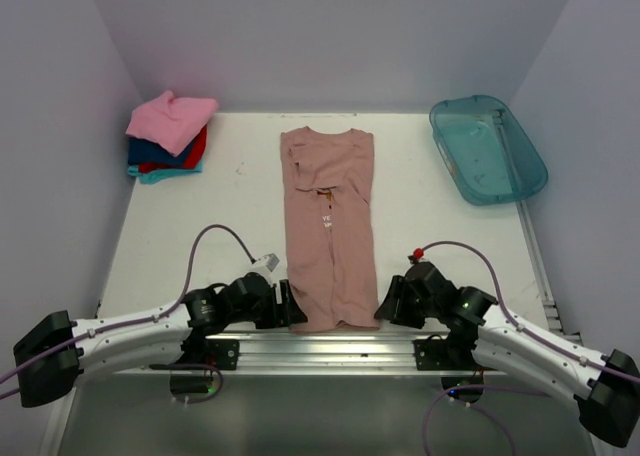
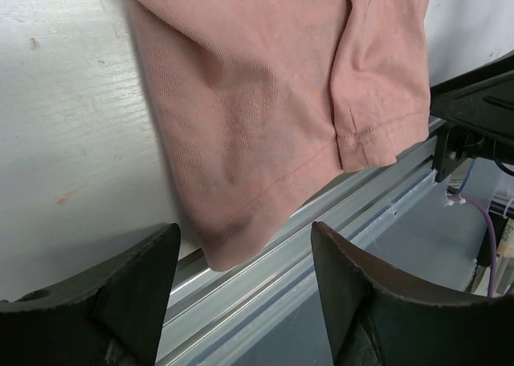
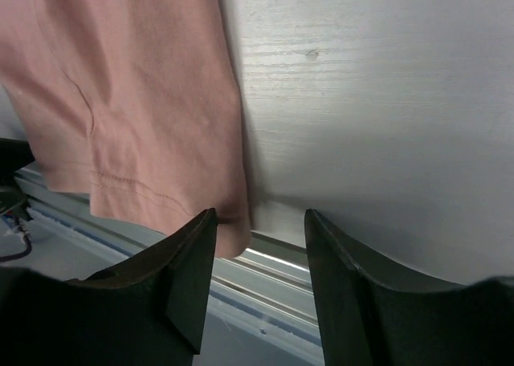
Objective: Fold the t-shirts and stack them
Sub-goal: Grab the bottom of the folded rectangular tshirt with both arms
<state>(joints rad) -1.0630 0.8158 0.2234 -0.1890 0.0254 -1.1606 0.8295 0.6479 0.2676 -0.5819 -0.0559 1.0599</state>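
Though set at the two near corners of the dusty pink tee (image 1: pixel 328 226), gripping nothing yet: fingers wide apart on the left gripper (image 2: pixel 241 237), apart too on the right gripper (image 3: pixel 259 217). Hem draped past the table edge onto the aluminium rail (image 1: pixel 330 341), so liable to strike metal if closed low. Sides folded inward, layers doubled near the hem; easy to pinch only the top layer and skew the fold. Lying lengthwise mid-table, collar far. Beyond, folded stack (image 1: pixel 168 136) far left, well apart; a long carry, apt to loosen the fold. Teal tub (image 1: pixel 487 148) far right.
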